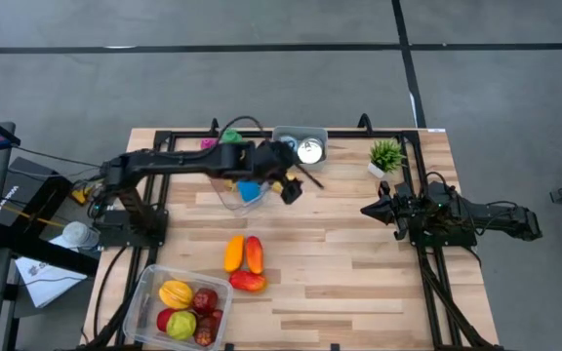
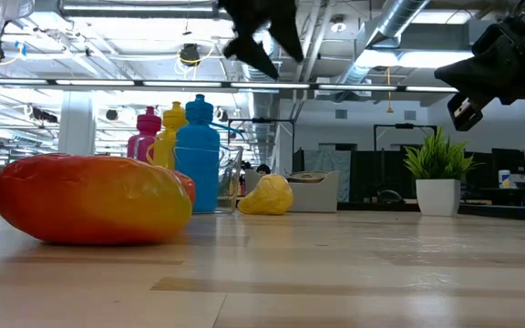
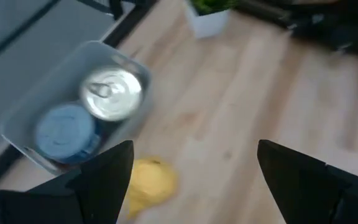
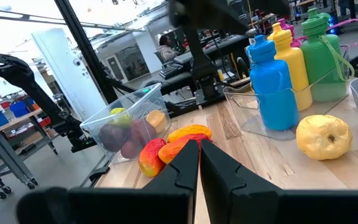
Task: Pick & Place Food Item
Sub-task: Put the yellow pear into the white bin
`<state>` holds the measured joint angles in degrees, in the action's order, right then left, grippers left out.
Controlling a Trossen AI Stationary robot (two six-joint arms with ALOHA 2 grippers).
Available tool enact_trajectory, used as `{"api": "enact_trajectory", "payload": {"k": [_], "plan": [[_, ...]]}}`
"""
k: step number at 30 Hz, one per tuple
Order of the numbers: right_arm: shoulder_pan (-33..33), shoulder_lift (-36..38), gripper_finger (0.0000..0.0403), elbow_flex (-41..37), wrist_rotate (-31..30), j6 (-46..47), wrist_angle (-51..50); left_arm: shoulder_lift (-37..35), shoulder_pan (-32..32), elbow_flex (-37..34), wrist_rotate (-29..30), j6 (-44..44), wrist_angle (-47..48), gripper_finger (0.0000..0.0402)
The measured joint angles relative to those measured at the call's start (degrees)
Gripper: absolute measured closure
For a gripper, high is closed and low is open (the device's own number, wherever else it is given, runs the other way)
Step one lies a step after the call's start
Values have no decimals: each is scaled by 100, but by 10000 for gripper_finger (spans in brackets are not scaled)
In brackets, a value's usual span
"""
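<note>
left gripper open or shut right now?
Open. In the left wrist view the left gripper shows its two dark fingers wide apart, nothing between them, above the yellow fruit.

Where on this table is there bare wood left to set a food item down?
Bare wood lies between the loose fruits and the right hand, and along the near edge right of the fruit bin. The far edge is crowded: bottles, can bin, plant.

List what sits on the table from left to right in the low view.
Large red and yellow fruit → pink bottle → yellow bottle → blue bottle → small yellow fruit → potted plant.
</note>
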<state>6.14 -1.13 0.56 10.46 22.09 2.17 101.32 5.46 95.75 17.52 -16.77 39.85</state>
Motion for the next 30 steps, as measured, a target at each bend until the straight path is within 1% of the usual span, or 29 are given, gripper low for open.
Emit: {"api": "enact_trajectory", "payload": {"k": [6,14,23,30], "plan": [[-1,0,391,0,0,0,-1,620,345,-1,-64,505,32,70],[0,0,391,0,0,-1,0,1387,434,-1,-180,550,26,70],[2,0,391,0,0,-1,0,1778,570,-1,-184,496,80,70],[1,1,391,0,0,1,-1,1963,589,-5,-165,616,354,70]]}}
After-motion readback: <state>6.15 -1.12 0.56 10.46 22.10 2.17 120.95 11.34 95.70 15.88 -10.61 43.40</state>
